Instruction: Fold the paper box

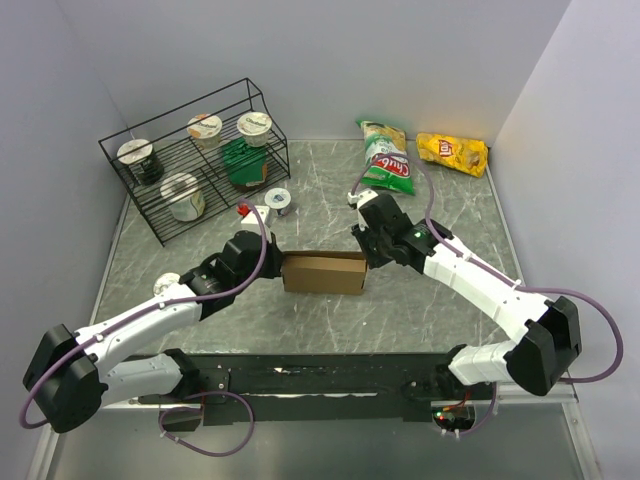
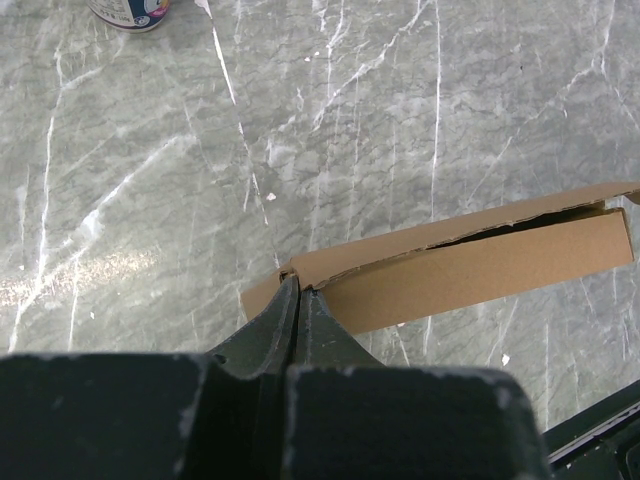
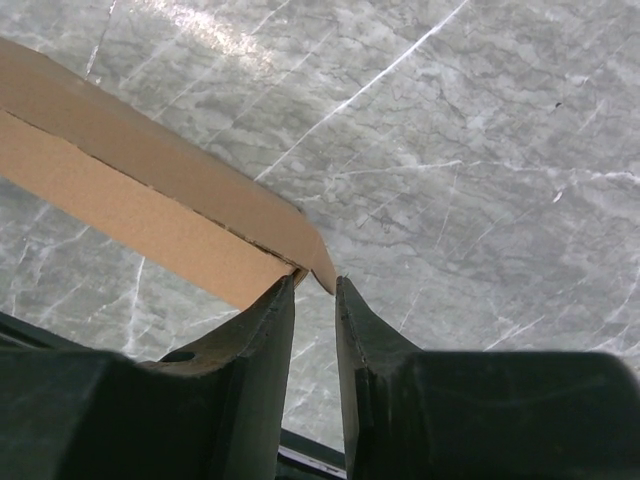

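Two chip bags lie at the far edge of the table [image 1: 440, 320]. The yellow bag [image 1: 452, 152] carries a red Lay's logo. The green bag [image 1: 385, 158] has white and red print too small to read. The wire rack [image 1: 195, 160] at far left holds lidded cups, labels unreadable. A small tub [image 1: 278, 201] sits on the table just in front of the rack. In the left wrist view it shows blue print at the top edge, not legible.

The box [image 1: 323, 273] is plain brown cardboard with no writing. It lies mid-table, long side running left to right, between the two arms. It is folded into a low, long shape, and the left wrist view shows a dark slit along its upper edge.

The left gripper [image 2: 298, 288] is at the box's left end. Its fingers [image 2: 280, 325] are pressed together with no gap, tips right against the end corner. Cardboard shows on both sides of the tips; whether a flap is pinched between them cannot be told.

The right gripper [image 3: 315, 285] is at the box's right end. Its fingers [image 3: 265, 320] stand slightly apart with a narrow gap. The left fingertip touches the box end. The pointed flap corner sits just at the mouth of the gap and is not clamped.
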{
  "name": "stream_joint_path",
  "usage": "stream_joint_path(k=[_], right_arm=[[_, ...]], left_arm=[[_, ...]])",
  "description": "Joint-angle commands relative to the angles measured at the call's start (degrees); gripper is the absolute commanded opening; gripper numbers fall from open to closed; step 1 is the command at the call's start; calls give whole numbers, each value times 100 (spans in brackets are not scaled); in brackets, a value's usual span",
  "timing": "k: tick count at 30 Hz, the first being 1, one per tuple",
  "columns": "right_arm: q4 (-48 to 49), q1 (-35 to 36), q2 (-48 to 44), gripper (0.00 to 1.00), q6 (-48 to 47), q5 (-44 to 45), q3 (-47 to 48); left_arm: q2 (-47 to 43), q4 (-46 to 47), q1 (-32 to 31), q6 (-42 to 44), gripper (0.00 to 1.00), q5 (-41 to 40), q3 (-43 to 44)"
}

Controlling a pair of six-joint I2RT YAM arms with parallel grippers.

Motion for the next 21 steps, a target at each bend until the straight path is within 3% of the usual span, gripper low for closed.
stream_joint_path(k=[1,10,14,21], right_arm=[[257,17,10,30,-93,181,-26],[293,17,168,23,-154,181,-35],[275,26,168,11,-137,190,-43],[-14,17,256,0,214,-56,246]], left_arm=[[149,-993,-92,26,1,115,-101],[122,-993,-145,-9,1,71,-110],[149,-975,-171,-18,1,71,-119],[324,-1159,-347,-184,1,-263,-5]])
